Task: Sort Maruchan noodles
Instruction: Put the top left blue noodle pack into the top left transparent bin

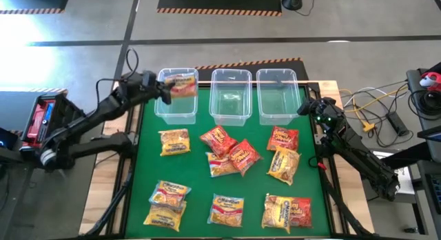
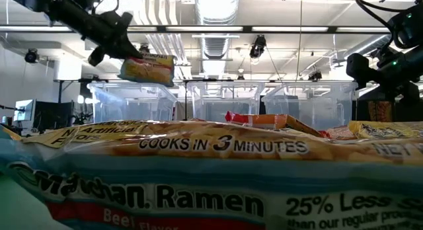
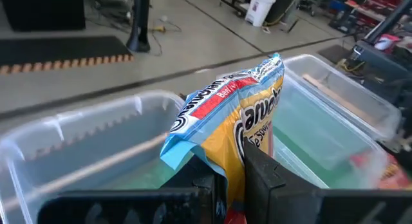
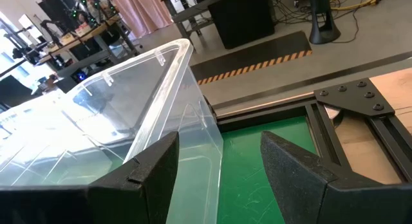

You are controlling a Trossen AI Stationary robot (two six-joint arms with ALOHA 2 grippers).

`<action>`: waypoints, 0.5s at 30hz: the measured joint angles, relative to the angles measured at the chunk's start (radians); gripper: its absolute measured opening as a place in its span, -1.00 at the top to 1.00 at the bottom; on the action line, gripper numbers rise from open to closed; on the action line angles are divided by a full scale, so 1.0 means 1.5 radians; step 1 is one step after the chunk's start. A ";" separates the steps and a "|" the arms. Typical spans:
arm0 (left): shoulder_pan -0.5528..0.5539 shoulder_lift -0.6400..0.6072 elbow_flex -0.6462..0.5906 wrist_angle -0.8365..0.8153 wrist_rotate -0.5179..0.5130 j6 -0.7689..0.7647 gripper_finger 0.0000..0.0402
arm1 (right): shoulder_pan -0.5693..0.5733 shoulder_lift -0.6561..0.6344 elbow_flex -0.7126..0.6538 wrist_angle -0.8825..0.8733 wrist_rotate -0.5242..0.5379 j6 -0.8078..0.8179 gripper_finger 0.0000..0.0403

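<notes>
The left hand is clenched on one yellow packet of Maruchan noodles and holds it in the air over the left bin, the first of three clear bins along the far edge of the table. In the left wrist view the packet stands pinched between the two dark fingers with the bin's rim below it. This looks like the drop-off step for that packet: it is carried to its bin but not yet let go.

The other packets lie loose on the green mat nearer the front, yellow ones to the left and red or orange ones toward the middle and right, none of them in a bin as far as the overhead view shows. The middle bin and right bin look bare.

The right hand waits just beside the right bin's near-right corner, jaws apart and holding nothing.

The next move likely calls for the left hand to lower a little and release, so the packet falls inside the walls rather than catching the rim.
</notes>
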 joint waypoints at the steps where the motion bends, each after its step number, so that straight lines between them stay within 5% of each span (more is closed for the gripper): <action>1: 0.015 0.010 0.000 0.016 0.012 0.011 0.91 | 0.000 0.000 0.000 0.000 0.000 0.000 -0.03; 15: 0.169 0.134 -0.001 0.122 0.102 0.114 0.83 | 0.000 0.000 0.000 0.000 0.000 0.000 -0.03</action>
